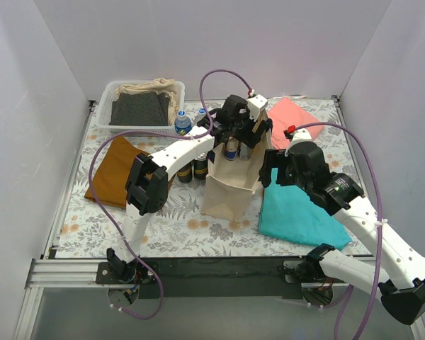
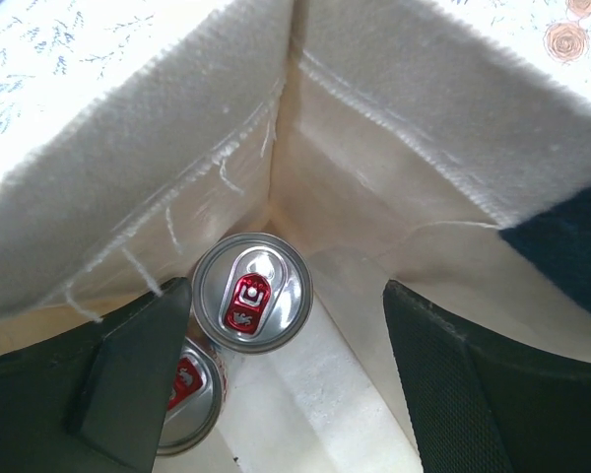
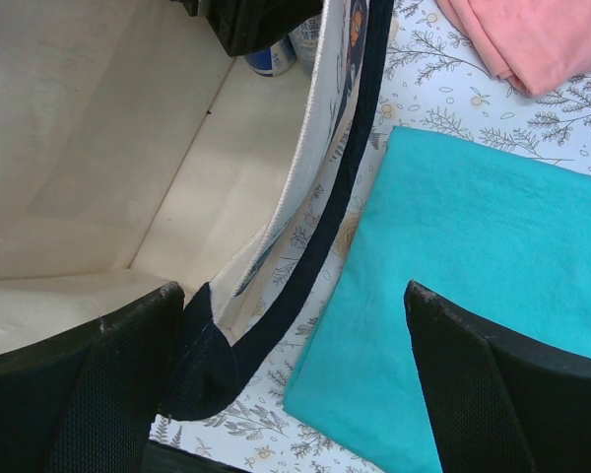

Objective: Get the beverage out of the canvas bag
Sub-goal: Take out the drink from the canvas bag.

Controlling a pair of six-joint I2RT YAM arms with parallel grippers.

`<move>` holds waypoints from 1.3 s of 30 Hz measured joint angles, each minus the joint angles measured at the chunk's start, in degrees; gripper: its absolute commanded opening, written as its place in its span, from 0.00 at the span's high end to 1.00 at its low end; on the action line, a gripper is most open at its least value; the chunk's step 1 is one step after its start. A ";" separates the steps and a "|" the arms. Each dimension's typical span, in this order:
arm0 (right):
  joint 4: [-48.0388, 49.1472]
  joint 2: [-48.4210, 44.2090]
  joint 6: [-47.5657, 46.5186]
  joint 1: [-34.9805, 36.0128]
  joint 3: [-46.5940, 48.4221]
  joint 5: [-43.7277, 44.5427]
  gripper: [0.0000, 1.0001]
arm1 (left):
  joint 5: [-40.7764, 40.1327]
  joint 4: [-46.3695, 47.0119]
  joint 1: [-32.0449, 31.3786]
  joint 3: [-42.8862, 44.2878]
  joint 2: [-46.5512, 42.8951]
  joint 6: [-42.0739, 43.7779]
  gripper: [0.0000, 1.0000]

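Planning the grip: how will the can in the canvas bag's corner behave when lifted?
The can looks unopened, so probably full and weighty. Its smooth round metal may slip. The soft canvas bag could drag upward with it.

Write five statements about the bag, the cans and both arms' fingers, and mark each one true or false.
1. Two cans stand inside the canvas bag. True.
2. The left fingers are shut on a can. False: they stand open with one can's top showing between them, and they grip nothing.
3. A teal cloth lies beside the bag on the right arm's side. True.
4. The white basket is empty. False: it holds a dark grey cloth and a beige cloth.
5. The right fingers are open, astride the bag's wall and navy handle. True.
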 measured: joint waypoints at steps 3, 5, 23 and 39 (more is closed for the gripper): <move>0.02 0.00 0.00 0.00 0.00 0.00 0.03 | 0.79 -0.76 0.22 0.42 0.57 -0.22 0.25; 0.02 0.00 0.00 0.00 0.00 0.02 0.03 | 1.11 -1.46 0.35 1.27 1.14 -0.33 0.26; 0.00 0.07 -0.02 0.00 0.00 0.00 0.03 | -0.07 -3.85 0.70 5.62 3.89 -0.74 0.25; 0.04 0.55 -0.04 0.00 0.00 -0.02 0.03 | -2.51 -4.28 0.63 6.88 4.63 -1.81 0.31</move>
